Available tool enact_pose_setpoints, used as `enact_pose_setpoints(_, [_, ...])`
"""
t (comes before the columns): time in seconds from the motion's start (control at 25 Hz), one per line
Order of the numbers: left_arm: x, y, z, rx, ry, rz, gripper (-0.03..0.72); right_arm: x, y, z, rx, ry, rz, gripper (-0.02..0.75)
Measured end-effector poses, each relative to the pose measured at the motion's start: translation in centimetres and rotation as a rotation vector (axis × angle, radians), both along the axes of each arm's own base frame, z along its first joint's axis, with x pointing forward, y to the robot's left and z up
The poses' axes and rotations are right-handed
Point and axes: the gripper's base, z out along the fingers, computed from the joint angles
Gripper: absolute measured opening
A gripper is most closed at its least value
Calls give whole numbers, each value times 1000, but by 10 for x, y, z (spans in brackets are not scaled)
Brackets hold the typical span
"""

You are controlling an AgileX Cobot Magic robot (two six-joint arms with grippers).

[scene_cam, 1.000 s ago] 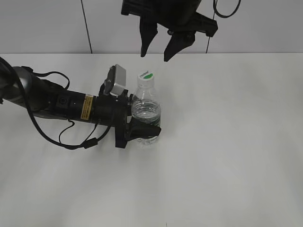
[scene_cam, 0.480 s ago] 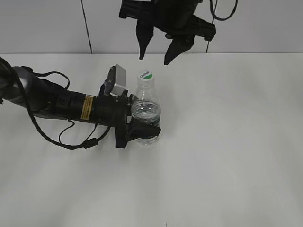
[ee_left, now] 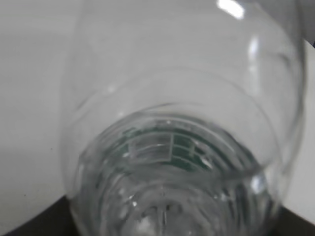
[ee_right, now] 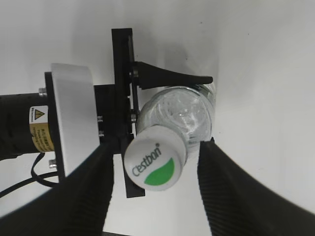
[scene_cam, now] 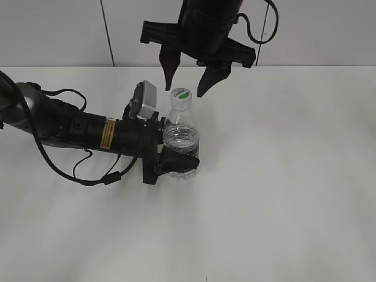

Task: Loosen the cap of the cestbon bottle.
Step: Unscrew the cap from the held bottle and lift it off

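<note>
Evidently light and squashable, the cestbon bottle [scene_cam: 180,144] is standing mid-table, clamped by the left gripper [scene_cam: 176,163], while the right gripper [scene_cam: 184,88], fingers spread, is straddling its small, likely slippery cap [ee_right: 155,163].

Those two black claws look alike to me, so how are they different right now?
The left claw lies sideways, low over the table, and is shut on the bottle; the right claw points down from above and holds nothing. The left claw's fingers press the bottle's body; the right claw's fingers are spread wide, either side of the cap, without touching it. Both are black and two-fingered.
</note>
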Motion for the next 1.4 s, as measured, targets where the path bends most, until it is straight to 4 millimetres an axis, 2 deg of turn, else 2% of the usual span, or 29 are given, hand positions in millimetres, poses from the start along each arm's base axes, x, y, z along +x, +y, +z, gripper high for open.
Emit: enact_pose_setpoints(1.4, [0,0,0,0,0,-1,412,-1,6,-8,-3,17,29,419])
